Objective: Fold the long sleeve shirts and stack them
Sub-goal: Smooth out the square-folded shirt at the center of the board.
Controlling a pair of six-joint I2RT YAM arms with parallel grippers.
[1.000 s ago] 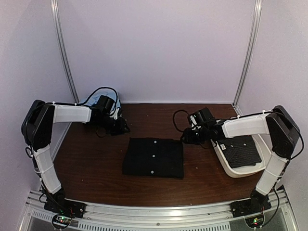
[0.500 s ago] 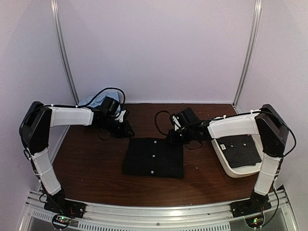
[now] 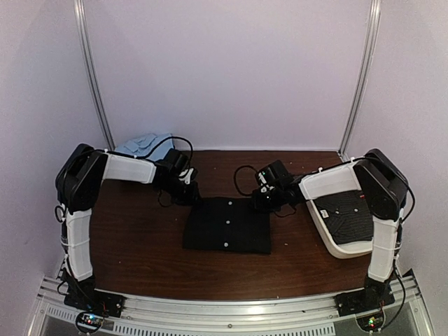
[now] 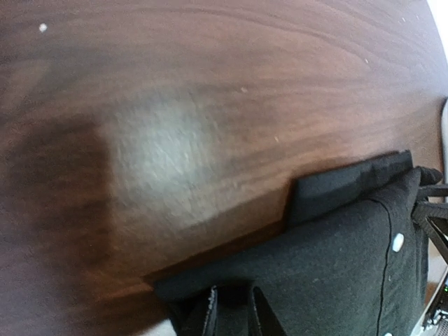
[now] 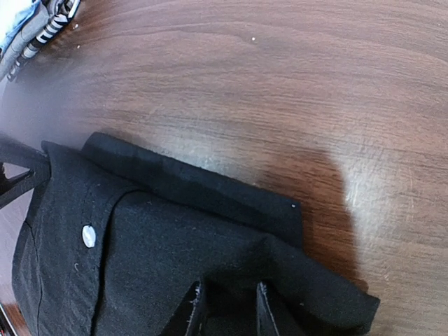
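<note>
Dark wooden tabletop (image 3: 133, 238) carrying folded plain black button-up shirt (image 3: 227, 225) at centre. Left gripper (image 4: 233, 306), right gripper (image 5: 227, 299) pinching its far corners. Risk: thin pinch slipping during lift, fold unravelling.

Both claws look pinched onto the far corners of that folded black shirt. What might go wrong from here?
1. The left gripper and right gripper each pinch just a corner of the black shirt; one could slip, leaving it lopsided.
2. Layers lie stacked at the right corner; lifting might catch only some and undo the fold.
3. The tray holding the dotted shirt sits close by; its rim could snag the cloth.
</note>
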